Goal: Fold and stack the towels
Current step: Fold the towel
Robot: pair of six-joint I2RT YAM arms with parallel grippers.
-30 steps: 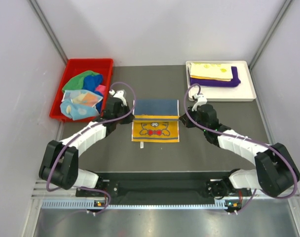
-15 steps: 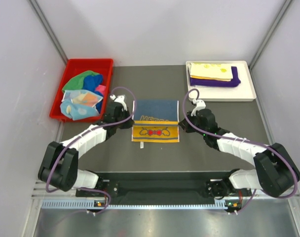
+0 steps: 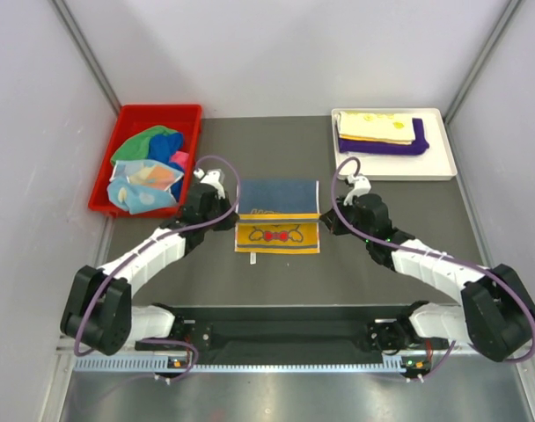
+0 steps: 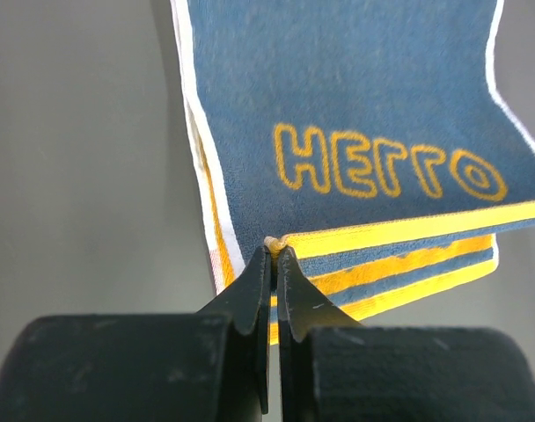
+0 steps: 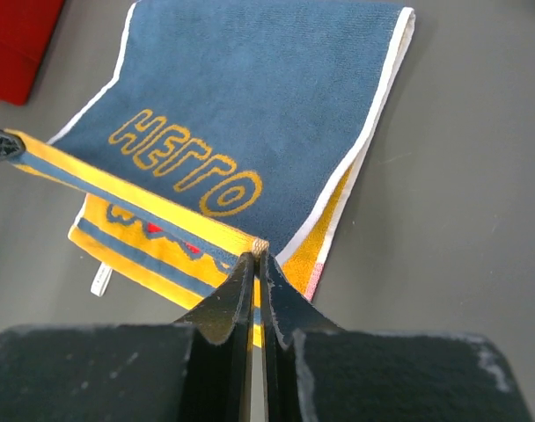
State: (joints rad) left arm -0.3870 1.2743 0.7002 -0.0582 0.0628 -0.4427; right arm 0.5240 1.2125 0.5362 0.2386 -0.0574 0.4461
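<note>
One navy towel (image 3: 277, 195) with yellow lettering lies mid-table (image 3: 382, 264), between the two arms, partly doubled over on itself: blue face up on the far part, a yellow strip with a red bow print showing on the near part. Yellow-banded hem runs across the middle, stretched between both pincers and lifted a little off the layer beneath. Left gripper (image 4: 274, 251): jaws pressed together on the very tip of the hem's left corner. Right gripper (image 5: 256, 255): jaws likewise closed on the right corner, only a sliver of cloth between them. Judged mid-fold, hem not yet level with the near edge. Risks from here: both bites are thin, so a sharper tug could pull a corner free and let that side flop; one arm travelling ahead of the other would skew the hem and leave a crooked fold; carrying the hem too low could drag the bottom layer along the table and bunch it; letting go short of the near edge would leave the bow strip uncovered. Outward, far left: red bin (image 3: 105, 189) holding loose towels (image 3: 149, 167), jumbled. Far right: white tray (image 3: 439, 167) with a folded yellow towel (image 3: 377, 126) resting on a purple towel (image 3: 382, 147)
</note>
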